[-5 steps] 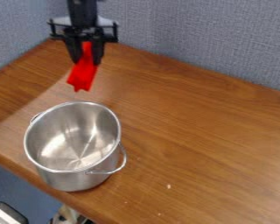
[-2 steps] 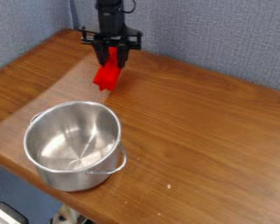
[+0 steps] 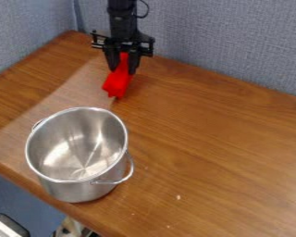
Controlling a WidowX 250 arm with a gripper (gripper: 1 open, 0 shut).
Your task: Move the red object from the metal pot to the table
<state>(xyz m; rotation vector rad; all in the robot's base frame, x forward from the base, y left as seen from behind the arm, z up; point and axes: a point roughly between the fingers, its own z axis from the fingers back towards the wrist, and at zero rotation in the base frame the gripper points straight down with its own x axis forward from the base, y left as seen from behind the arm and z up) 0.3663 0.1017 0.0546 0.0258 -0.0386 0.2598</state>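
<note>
My gripper (image 3: 123, 61) hangs over the far left part of the table (image 3: 213, 120), shut on the top end of the red object (image 3: 116, 83). The bright red block dangles below the fingers, tilted, its lower end close to the wood; whether it touches the surface I cannot tell. The metal pot (image 3: 77, 153) stands at the near left with nothing inside it, well apart from the gripper and block.
A blue-grey wall (image 3: 225, 37) runs behind the table. The table's front edge cuts diagonally just below the pot, and its left edge runs along the wall.
The gripper has carried the red block to the right and a little lower, away from the back left corner. The pot has not moved.
</note>
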